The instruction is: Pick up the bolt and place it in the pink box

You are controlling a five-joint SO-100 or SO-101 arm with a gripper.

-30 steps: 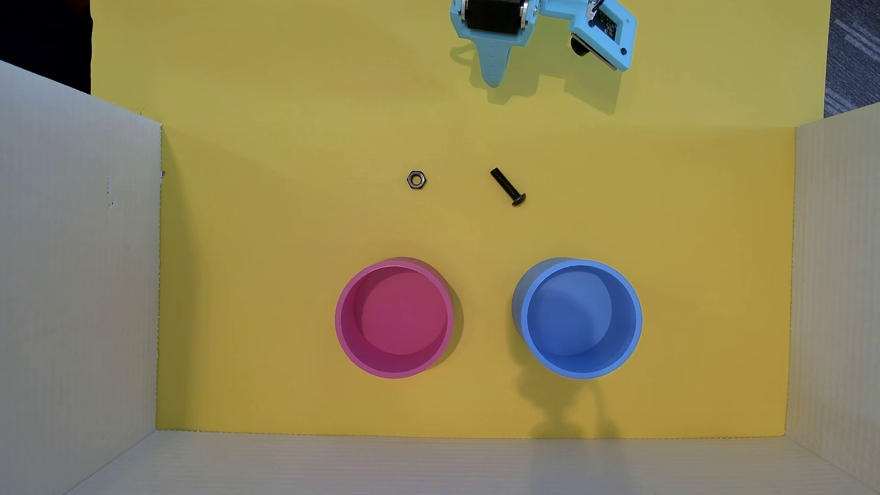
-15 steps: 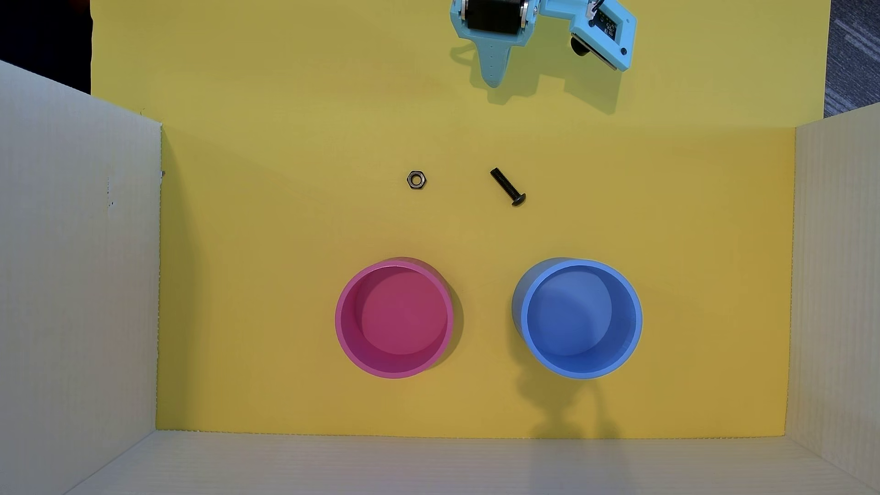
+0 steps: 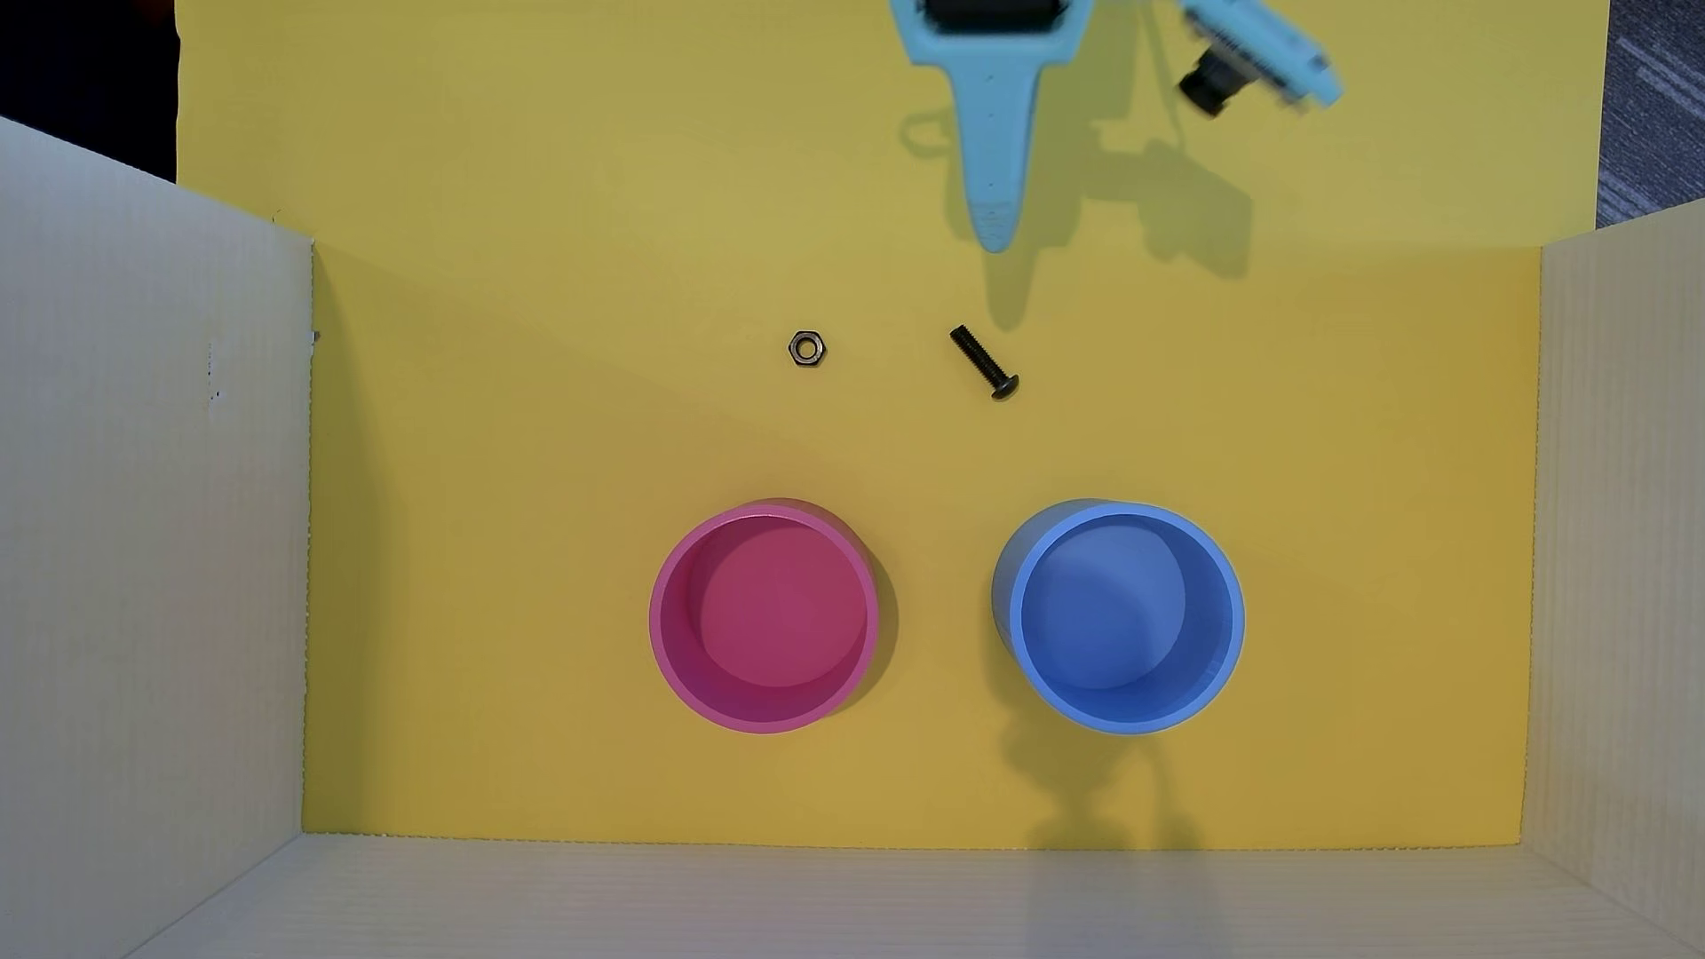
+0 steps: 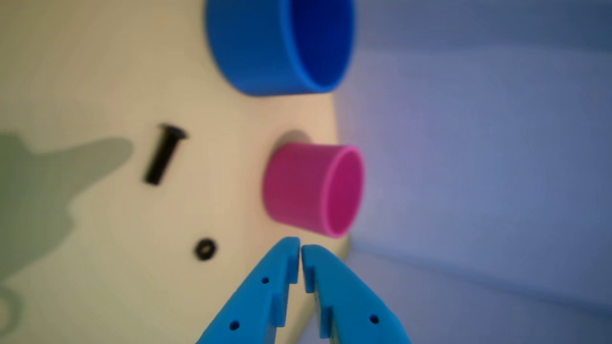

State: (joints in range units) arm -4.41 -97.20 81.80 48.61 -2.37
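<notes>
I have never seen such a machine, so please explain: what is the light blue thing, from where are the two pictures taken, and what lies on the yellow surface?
The light blue thing is a small robot arm ending in a two-finger gripper. One picture looks straight down from above; the other comes from a camera on the arm's wrist, and it appears turned on its side. On the yellow sheet lie a black bolt and a nut, apart from each other. Two round containers stand there, empty: a pink box and a blue one. The gripper is shut and holds nothing.
</notes>
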